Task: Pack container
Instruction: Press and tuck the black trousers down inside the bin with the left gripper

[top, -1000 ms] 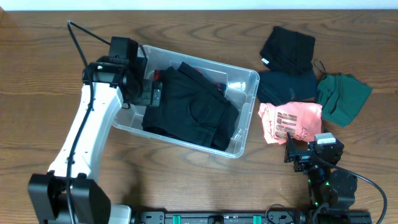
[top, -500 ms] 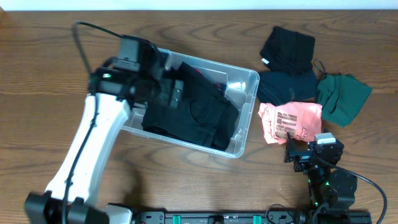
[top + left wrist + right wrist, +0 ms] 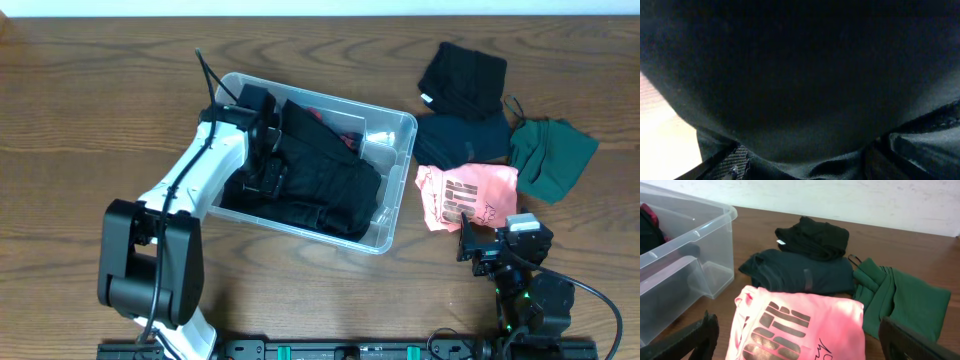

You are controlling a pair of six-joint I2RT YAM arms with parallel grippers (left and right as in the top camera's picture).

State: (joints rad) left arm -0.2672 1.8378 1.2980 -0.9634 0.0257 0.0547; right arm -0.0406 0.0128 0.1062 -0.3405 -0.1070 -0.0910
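Note:
The container (image 3: 398,128) is a clear plastic bin on the table left of centre, also seen at the left of the right wrist view (image 3: 700,230). A black garment (image 3: 335,185) fills most of it, with a bit of red cloth (image 3: 322,116) at the back. My left gripper (image 3: 272,178) is down inside the bin, partly closed, its fingers pushed into the black garment. The left wrist view shows mostly black fabric (image 3: 800,75) bulging between the fingers (image 3: 807,165). My right gripper (image 3: 480,245) is open and empty at the table's front, just short of a pink shirt (image 3: 800,325).
To the right of the bin lie a pink printed shirt (image 3: 465,195), a dark navy garment (image 3: 462,138), a folded black garment (image 3: 462,78) and a green garment (image 3: 550,155). They also show in the right wrist view, the green one (image 3: 900,300) at right.
My left arm has swung from the bin's left wall to the right and down into the bin, onto the black garment. The right arm has not moved.

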